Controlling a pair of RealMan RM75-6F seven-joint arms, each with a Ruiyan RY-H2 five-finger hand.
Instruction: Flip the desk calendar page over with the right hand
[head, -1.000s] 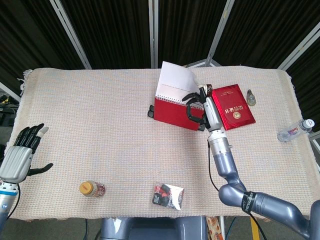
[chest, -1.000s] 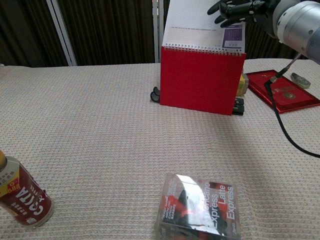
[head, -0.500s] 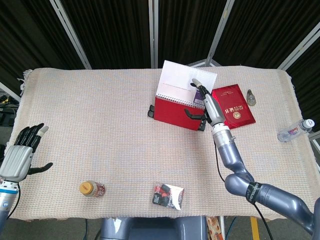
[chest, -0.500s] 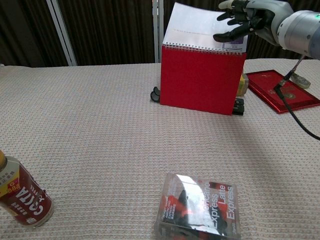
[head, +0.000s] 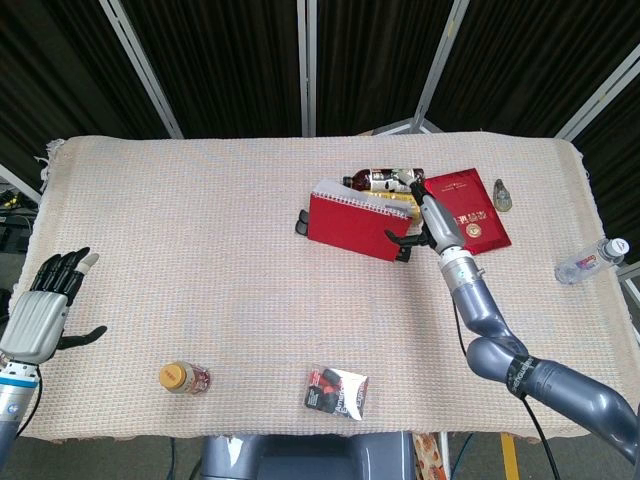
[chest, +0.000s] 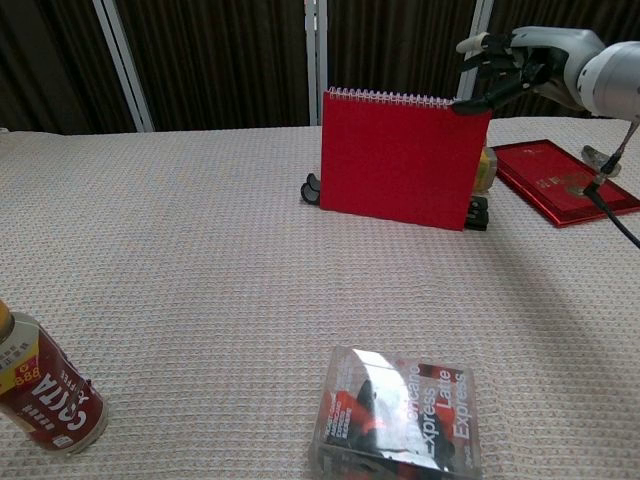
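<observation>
The desk calendar (chest: 400, 158) at the centre shows a plain red cover with silver-white spiral binding. Right of it lies a red booklet (head: 465, 215) with gold lettering. The tablecloth (head: 200, 250) is a beige, fine waffle weave. At the lower left a can (chest: 45, 395) is red and white; the packet (chest: 398, 412) is clear with red and black print.

Right hand (chest: 520, 62): pale grey shell, black fingers with one light tip. Black cable hangs from the wrist. Forearm blue-grey, smooth, rounded joint segments, black band near elbow. Left hand (head: 42, 307): silver-grey ribbed back, black fingers, one whitish tip.
</observation>
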